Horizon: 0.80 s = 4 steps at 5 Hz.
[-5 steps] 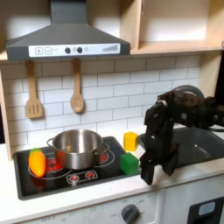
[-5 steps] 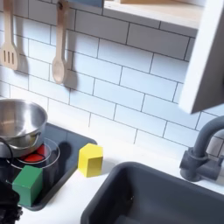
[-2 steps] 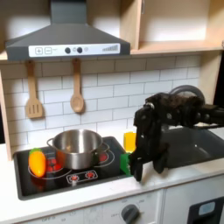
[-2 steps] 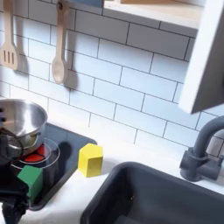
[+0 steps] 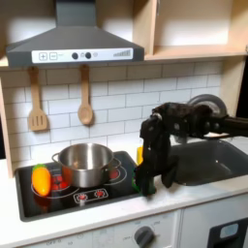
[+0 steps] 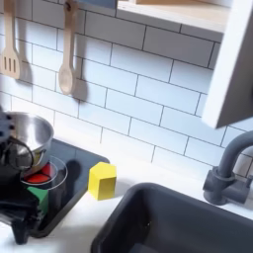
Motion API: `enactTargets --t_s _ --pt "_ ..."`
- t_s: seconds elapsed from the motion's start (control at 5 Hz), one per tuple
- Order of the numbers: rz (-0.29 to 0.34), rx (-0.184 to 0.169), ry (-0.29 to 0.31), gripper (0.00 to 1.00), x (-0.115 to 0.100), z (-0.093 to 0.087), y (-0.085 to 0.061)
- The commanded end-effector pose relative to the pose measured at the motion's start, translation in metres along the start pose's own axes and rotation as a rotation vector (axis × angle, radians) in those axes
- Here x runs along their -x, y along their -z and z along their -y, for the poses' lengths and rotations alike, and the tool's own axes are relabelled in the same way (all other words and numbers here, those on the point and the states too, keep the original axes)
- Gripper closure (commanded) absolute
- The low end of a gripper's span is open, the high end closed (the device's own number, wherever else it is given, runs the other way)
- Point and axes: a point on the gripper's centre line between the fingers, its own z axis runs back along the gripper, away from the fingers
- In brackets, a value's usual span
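A black robot arm reaches across a toy kitchen, its end effector (image 5: 145, 184) lowered over the right edge of the black stovetop (image 5: 68, 194) in the first exterior view. In the second exterior view the end effector (image 6: 22, 212) sits at the lower left corner of the frame, right at a green block (image 6: 40, 196) on the stovetop; whether its fingers are spread or pinching the block cannot be told, since the arm's body hides them. The green block lies at the stovetop's right edge, close to the front of the desk (image 5: 116, 211). A yellow block (image 6: 102, 180) stands on the white desk just beyond the stovetop's right edge, between it and the dark sink (image 6: 188, 222). A steel pot (image 5: 85, 163) rests on the back of the stovetop, and an orange, carrot-like toy (image 5: 41, 179) lies near the stovetop's left edge. A wooden spatula (image 5: 37, 102) and a wooden spoon (image 5: 85, 97) hang on the white tiled wall under the grey hood (image 5: 73, 44). A grey faucet (image 6: 229, 173) rises behind the middle of the sink's back edge.
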Motion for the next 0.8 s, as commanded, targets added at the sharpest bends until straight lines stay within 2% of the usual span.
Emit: enactTargets --t_s 0.0,0.6 --pt "0.022 0.006 -0.030 0.00 -0.016 0.000 0.006" --pt "0.047 0.028 -0.036 0.00 -0.030 0.018 0.007"
